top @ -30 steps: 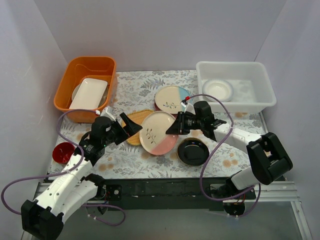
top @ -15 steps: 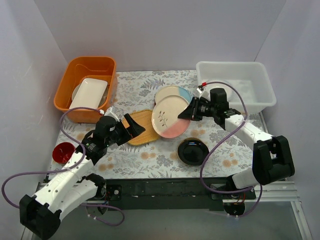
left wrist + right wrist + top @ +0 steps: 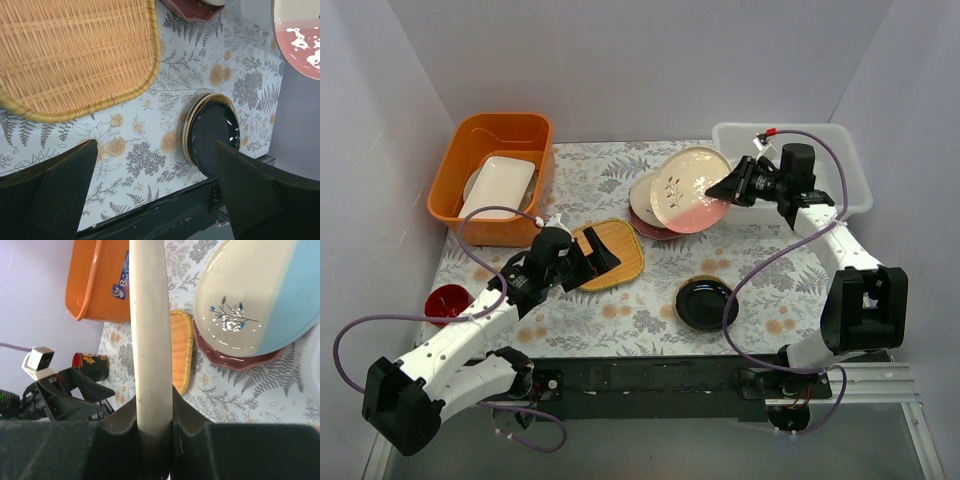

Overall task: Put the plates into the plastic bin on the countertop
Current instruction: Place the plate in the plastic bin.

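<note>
Cream-and-pink round plate hangs tilted over the far right part of the table. It is just beside the left wall of the whitish translucent plastic bin, its rim pinched in the narrowly parted right tool. To do this well, carry it clear over the bin's rim, level it, and lower it flat before letting go; a tilted drop could chip it. Left tool gapes wide, holding nothing, above the yellow woven tray. The right arm screens much of the bin's inside, and the right wrist view shows the held plate only edge-on.
</note>
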Robot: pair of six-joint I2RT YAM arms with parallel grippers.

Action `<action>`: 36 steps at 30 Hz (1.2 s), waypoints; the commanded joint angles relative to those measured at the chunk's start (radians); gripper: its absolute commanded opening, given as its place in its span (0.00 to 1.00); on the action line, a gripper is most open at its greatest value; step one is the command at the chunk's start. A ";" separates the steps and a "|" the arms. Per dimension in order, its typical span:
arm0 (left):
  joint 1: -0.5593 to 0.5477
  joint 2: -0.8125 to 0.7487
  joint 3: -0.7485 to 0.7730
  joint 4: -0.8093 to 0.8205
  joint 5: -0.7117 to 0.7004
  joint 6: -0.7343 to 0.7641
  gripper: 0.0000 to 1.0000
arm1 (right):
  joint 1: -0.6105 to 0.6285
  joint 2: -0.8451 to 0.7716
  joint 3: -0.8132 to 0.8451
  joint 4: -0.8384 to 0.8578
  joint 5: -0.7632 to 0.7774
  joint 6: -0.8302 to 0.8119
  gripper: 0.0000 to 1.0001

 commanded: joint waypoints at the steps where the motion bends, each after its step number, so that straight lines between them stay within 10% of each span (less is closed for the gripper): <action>1: -0.008 0.014 0.055 -0.004 -0.038 0.017 0.98 | -0.070 0.018 0.071 0.113 -0.098 0.057 0.01; 13: -0.020 0.146 0.072 0.049 -0.018 0.008 0.98 | -0.319 0.068 0.091 0.263 -0.159 0.213 0.01; 36: -0.051 0.160 0.072 0.071 0.060 0.008 0.98 | -0.417 0.032 -0.052 0.383 -0.086 0.294 0.01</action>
